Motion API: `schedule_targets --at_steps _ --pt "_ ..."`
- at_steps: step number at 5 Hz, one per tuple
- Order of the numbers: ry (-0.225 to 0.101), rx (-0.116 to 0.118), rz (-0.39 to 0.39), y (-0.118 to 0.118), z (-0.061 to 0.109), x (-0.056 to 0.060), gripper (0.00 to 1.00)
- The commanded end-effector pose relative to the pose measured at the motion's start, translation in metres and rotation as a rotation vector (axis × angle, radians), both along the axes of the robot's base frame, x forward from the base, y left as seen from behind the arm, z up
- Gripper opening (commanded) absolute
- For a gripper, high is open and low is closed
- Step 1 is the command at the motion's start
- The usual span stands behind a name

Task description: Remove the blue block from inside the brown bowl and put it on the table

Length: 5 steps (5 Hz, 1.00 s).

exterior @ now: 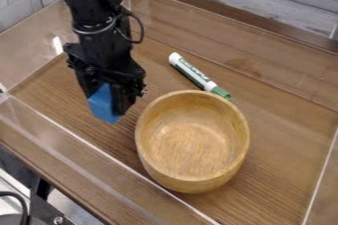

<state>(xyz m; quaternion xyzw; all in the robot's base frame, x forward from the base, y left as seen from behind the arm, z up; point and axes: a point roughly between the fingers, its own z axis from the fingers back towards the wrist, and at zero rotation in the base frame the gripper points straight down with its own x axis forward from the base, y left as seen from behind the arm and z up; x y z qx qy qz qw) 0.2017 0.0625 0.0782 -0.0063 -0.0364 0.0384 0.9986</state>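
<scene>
The blue block point(103, 105) hangs between the black fingers of my gripper point(106, 103), which points straight down and is shut on it, just above the table point(53, 71) to the left of the brown bowl point(193, 139). The bowl is empty, round and light wood, sitting at the front right. Whether the block's lower end touches the tabletop I cannot tell.
A white-and-green marker point(199, 76) lies on the table behind the bowl, to the right of the gripper. Clear acrylic walls point(79, 148) run along the table's edges, the front one close below the gripper.
</scene>
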Motion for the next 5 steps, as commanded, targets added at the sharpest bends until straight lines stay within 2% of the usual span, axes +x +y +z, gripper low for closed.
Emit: schedule_targets --at_steps 1,3,4,5 --pt "-0.027 0.024 0.011 0.008 0.001 0.006 0.0" --pt "-0.025 0.045 0.02 0.015 -0.012 0.007 0.0" --pt "-0.023 0.054 0.025 0.018 -0.017 0.008 1.0" --pt "-0.022 0.058 0.044 0.021 -0.017 0.009 1.0"
